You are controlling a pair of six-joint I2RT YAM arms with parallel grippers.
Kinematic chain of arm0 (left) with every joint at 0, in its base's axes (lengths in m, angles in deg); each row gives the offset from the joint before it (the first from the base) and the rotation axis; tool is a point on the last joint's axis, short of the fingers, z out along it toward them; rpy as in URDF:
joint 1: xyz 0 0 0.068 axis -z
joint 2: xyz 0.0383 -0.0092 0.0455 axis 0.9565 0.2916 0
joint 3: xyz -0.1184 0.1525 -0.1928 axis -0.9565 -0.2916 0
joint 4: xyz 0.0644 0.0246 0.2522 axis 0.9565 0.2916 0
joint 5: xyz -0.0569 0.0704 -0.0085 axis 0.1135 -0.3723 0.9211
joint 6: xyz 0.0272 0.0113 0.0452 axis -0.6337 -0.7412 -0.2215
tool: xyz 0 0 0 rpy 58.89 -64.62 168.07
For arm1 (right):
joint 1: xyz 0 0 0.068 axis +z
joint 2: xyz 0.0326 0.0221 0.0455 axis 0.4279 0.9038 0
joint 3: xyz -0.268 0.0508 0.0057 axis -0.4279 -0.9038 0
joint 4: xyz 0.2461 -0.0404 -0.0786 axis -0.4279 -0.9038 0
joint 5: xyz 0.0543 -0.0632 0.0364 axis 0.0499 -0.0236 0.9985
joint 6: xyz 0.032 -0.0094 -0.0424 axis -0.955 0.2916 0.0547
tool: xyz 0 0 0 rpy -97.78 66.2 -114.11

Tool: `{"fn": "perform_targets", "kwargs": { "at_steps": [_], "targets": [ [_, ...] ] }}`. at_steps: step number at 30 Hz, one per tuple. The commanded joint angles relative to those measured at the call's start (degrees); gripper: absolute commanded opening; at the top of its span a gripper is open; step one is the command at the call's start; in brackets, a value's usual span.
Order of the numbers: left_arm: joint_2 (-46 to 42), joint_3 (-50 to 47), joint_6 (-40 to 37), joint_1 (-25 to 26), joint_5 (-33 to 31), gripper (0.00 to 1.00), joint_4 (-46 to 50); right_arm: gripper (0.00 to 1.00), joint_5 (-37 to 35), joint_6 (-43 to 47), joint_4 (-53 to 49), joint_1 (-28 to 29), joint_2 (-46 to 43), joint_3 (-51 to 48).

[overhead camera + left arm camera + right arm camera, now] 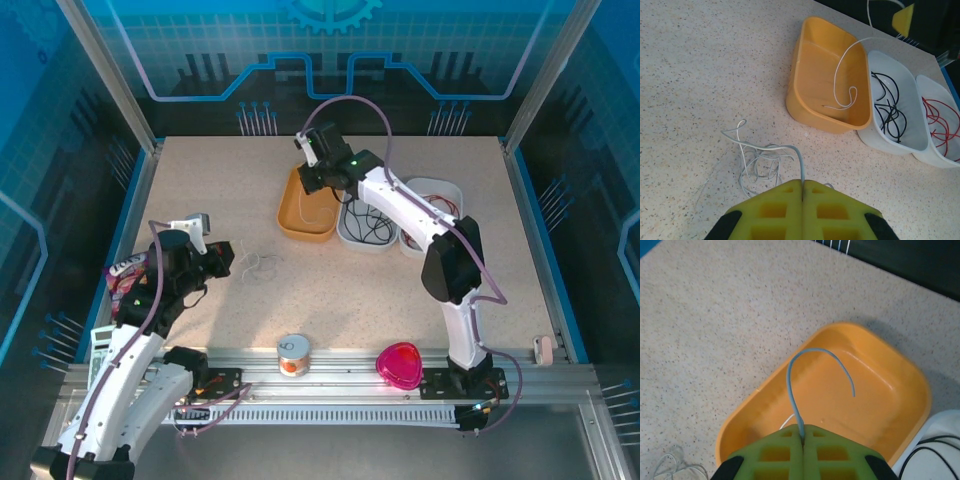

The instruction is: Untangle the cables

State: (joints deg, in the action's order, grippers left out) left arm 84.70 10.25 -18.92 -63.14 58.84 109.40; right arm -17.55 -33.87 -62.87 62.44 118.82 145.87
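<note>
Whitish cables (800, 162) (789, 380) — pinched in left tool (802, 183), right tool (802, 433)

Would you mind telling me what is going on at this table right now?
Two robot arms are untangling cables. The left gripper is shut on a strand of the pale tangle lying on the table. The right gripper, shut on another pale cable, holds it over the orange tray. Black cables and red cables lie in separate white trays beside it.
</note>
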Motion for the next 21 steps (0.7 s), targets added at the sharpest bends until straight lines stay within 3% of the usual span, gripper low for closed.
{"fn": "perform_targets", "kwargs": {
  "at_steps": [1, 11, 21],
  "targets": [
    [-0.1, -0.9, 0.2, -0.4, 1.4, 0.00, -1.2, 0.12, -1.3, -2.0, -4.1, 0.0, 2.0, 2.4],
    [0.3, -1.1, 0.1, -0.4, 1.5, 0.00, -1.4, 0.32, 1.0, -4.0, -6.5, -0.5, 2.6, 0.3],
    [0.1, -1.1, -0.3, -0.4, 1.3, 0.00, -1.4, 0.36, 8.9, -7.2, -0.2, 0.0, -6.6, -11.3]
  ]
}}
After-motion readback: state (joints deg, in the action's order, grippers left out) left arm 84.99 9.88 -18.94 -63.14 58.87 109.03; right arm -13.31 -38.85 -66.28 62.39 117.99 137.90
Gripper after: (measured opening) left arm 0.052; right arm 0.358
